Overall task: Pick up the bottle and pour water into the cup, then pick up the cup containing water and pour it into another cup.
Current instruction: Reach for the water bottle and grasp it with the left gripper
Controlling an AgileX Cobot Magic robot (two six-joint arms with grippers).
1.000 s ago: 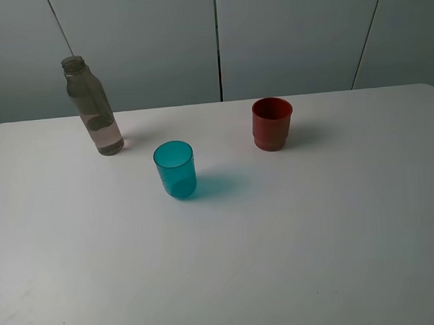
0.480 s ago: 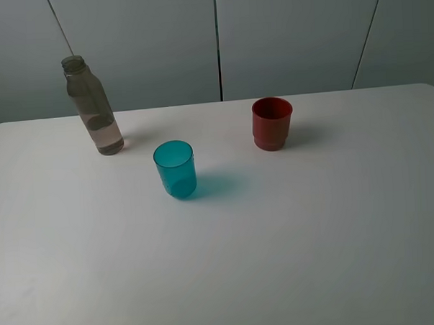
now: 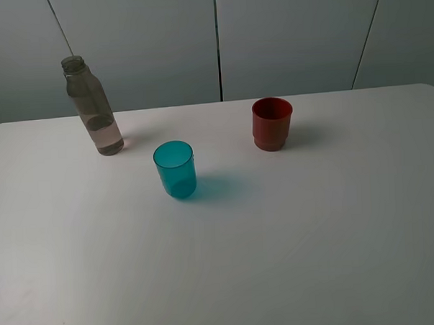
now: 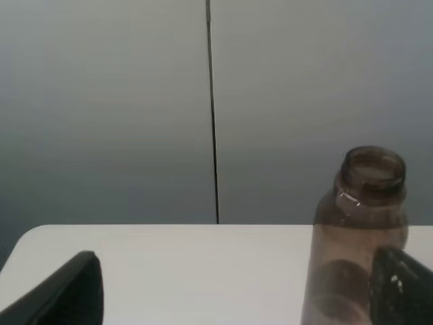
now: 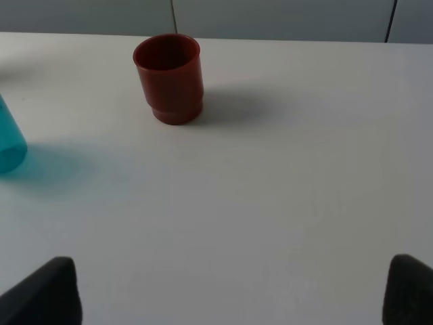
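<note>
The clear greyish bottle [image 3: 93, 107] stands upright and uncapped at the table's back left, with a little water at its bottom. The translucent teal cup [image 3: 175, 169] stands in front of it toward the middle. The red cup [image 3: 272, 123] stands at the back centre-right. Neither arm shows in the exterior high view. In the left wrist view the bottle [image 4: 355, 237] stands ahead, partly behind one black fingertip [image 4: 402, 288], and my left gripper [image 4: 237, 298] is open with nothing between its fingers. My right gripper [image 5: 233, 291] is open over bare table, with the red cup [image 5: 168, 78] and the teal cup's edge [image 5: 9, 142] well ahead of it.
The white table [image 3: 278, 246] ends at its back edge against a grey panelled wall [image 3: 283, 37]. Its rounded back-left corner lies close to the bottle.
</note>
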